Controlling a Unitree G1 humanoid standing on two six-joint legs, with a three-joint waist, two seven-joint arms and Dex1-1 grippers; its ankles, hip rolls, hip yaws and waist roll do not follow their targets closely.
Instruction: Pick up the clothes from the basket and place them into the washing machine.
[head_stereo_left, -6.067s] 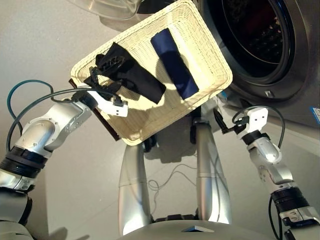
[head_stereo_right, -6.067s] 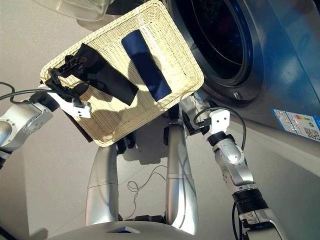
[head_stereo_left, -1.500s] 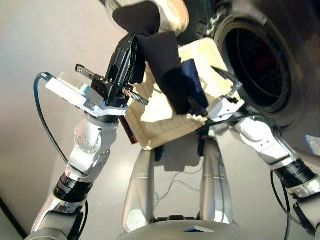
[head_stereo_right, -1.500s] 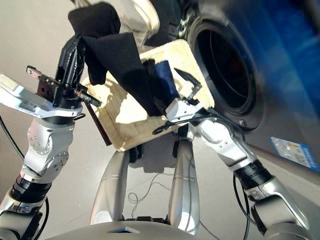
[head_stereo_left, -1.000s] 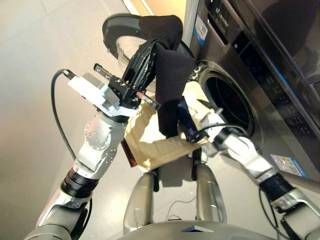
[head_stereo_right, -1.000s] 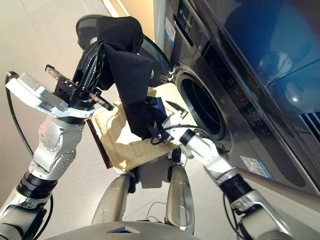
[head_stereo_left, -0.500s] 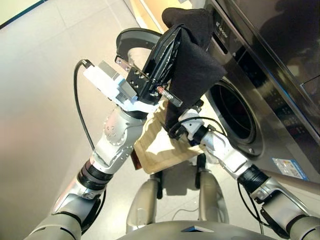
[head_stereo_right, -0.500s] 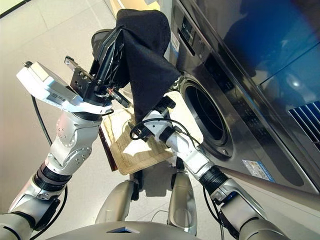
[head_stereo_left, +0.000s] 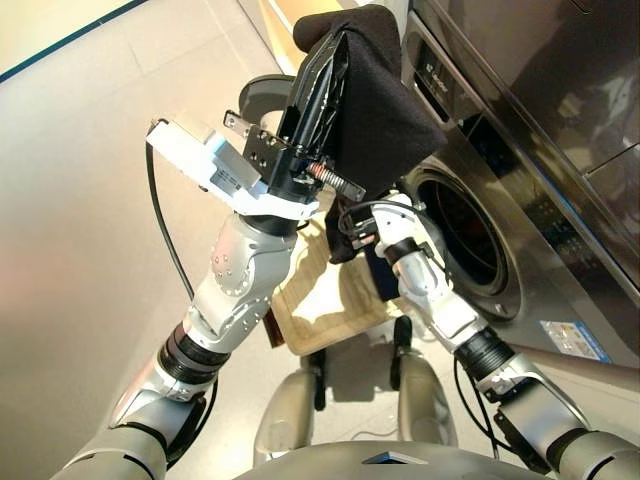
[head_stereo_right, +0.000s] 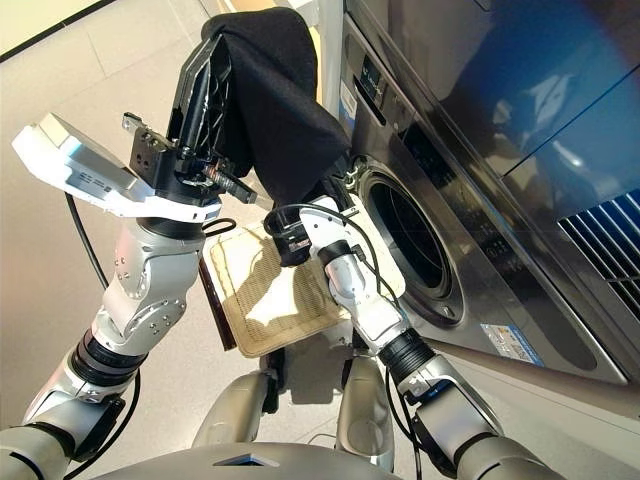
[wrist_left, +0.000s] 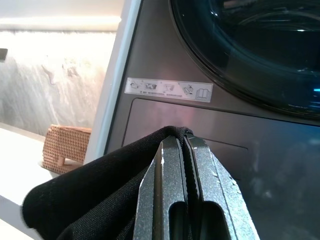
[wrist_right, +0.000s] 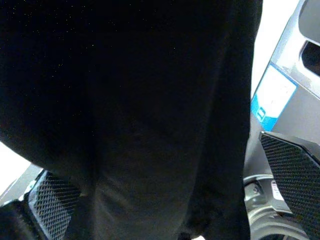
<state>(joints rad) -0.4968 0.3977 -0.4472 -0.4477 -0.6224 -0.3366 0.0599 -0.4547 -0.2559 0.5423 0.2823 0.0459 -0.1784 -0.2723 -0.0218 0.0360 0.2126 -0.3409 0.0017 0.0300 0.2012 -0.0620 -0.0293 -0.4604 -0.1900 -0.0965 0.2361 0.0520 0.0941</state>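
Observation:
My left gripper (head_stereo_left: 336, 45) is raised high in front of the machines and is shut on the black cloth (head_stereo_left: 385, 110), which drapes down from it. In the left wrist view the fingers (wrist_left: 172, 170) pinch a fold of the black cloth (wrist_left: 100, 200). My right gripper (head_stereo_left: 348, 226) is open at the cloth's hanging lower end. The black cloth (wrist_right: 140, 100) fills the right wrist view between the wide-apart pads (wrist_right: 295, 175). The basket (head_stereo_right: 262, 295) sits below both arms, and a dark blue piece (head_stereo_left: 382, 278) shows in it. The washing machine (head_stereo_left: 470, 235) stands open to the right.
The machine's round door (head_stereo_left: 262, 95) is swung open behind my left gripper. A similar dark unit (head_stereo_right: 480, 90) is stacked above the washing machine. Pale floor (head_stereo_left: 90, 200) stretches to the left.
My right gripper has risen to the lower end of the hanging black cloth. The left gripper still holds the cloth high, slightly further left. The camera has also shifted.

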